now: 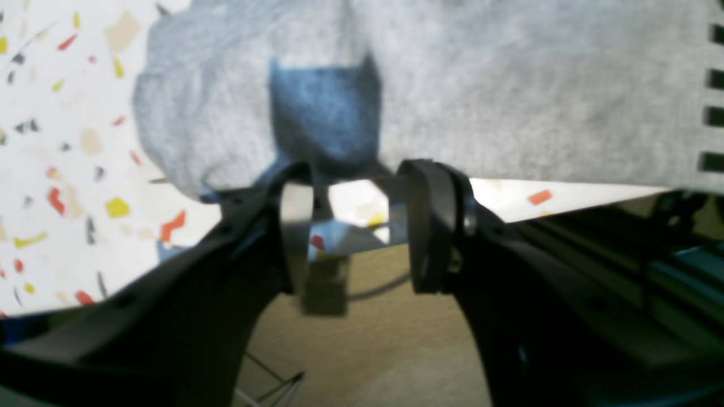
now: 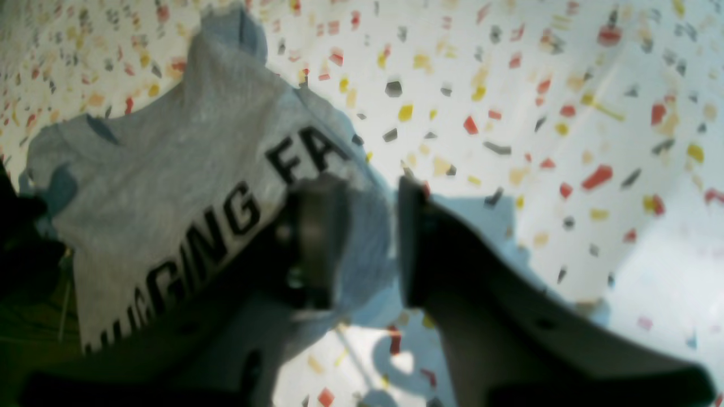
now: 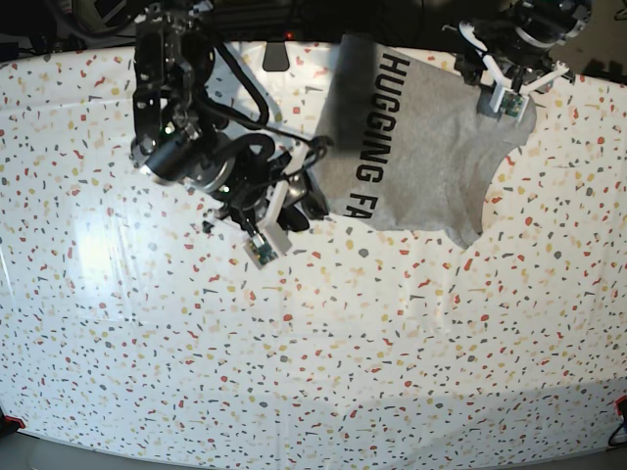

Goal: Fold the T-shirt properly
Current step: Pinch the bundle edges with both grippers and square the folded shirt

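The light grey T-shirt (image 3: 421, 137) lies at the far middle of the speckled table (image 3: 294, 372), its black lettering facing up and its left edge raised. In the right wrist view my right gripper (image 2: 365, 189) is closing on a bunch of the T-shirt (image 2: 169, 169) beside the letters "FA". In the base view the right gripper (image 3: 308, 201) is at the shirt's near left corner. My left gripper (image 1: 360, 169) has its jaws apart at the hem of the T-shirt (image 1: 509, 85), with nothing between them. In the base view the left gripper (image 3: 505, 96) is at the shirt's far right.
The table's far edge (image 1: 565, 195) runs just behind the left gripper, with wooden floor (image 1: 367, 339) below it. Both arm bases and cables (image 3: 245, 88) stand along the far side. The white speckled table surface stretches towards the near side.
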Robot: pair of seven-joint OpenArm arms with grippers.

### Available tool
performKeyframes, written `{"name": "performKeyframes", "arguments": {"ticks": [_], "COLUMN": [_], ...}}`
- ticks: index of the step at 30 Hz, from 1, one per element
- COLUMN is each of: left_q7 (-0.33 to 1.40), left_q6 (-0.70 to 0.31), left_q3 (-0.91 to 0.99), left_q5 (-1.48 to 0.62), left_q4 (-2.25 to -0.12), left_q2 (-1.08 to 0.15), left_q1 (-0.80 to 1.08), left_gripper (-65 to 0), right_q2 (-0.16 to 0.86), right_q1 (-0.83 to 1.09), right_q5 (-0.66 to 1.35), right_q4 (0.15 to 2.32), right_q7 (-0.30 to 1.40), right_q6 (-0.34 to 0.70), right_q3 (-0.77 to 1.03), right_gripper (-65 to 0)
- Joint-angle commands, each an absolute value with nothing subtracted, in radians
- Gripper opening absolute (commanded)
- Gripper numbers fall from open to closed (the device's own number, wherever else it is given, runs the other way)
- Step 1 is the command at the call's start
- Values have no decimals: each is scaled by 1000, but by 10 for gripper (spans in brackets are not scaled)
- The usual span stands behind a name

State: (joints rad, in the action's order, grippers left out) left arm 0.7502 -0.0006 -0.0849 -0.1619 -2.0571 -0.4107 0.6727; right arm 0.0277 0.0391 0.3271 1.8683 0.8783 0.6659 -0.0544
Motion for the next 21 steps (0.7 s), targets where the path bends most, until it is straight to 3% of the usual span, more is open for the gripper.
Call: {"name": "performKeyframes", "arguments": {"ticks": [1, 3, 12, 21], "left_q7": [738, 765, 715, 672], "left_q6": [3, 2, -20, -80], "left_q3": [-79, -79, -80, -80], "left_q5": [-176, -192, -222, -240], "left_q4": [-2074, -2067, -1904, -1741], "left_q2": [-418, -418, -369, -327], "left_q1": [676, 676, 606, 439], "left_gripper": [-411, -427, -432, -431], "right_q2": [25, 25, 25, 31], "right_q1": [5, -39, -126, -30], "right_q5": [339, 339, 283, 261], "right_q4": [1866, 1819, 1565, 1595], "right_q7": [853, 854, 871, 855], "right_q6": [665, 665, 675, 698], "right_q3": [-54, -54, -54, -52], "right_gripper": [-587, -650, -650, -650]}}
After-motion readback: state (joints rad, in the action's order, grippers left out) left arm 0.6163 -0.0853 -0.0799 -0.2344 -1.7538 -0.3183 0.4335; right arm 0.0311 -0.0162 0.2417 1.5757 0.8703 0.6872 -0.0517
